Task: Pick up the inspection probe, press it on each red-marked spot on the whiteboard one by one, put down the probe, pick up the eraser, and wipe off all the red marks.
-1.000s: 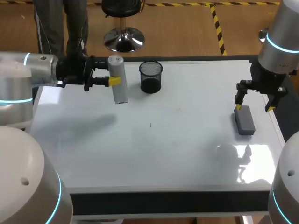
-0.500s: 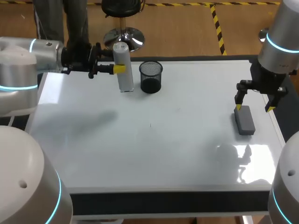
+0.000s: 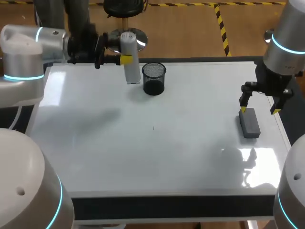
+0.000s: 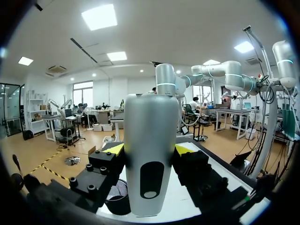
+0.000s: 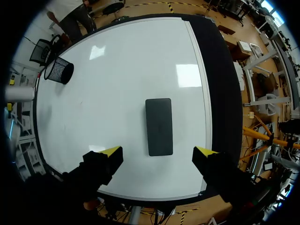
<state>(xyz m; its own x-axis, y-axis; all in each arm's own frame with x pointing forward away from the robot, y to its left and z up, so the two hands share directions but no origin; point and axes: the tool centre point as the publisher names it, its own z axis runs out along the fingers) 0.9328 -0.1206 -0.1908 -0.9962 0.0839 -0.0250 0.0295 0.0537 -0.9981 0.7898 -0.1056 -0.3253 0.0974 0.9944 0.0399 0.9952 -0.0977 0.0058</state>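
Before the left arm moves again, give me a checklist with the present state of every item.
1. Probe gripped by the left tool: ok, a yellow tip presses on each side.
2. Probe clear of the board: ok, it appears to hang above the surface.
3. Cup upright beside the probe: ok; whether it is empty, cannot tell.
4. Red marks wiped off the board: not yet, though none show, only a small dark speck near the middle.
5. Eraser lying flat near the board's right edge: ok.
6. Right tool open above the eraser, not touching it: ok.
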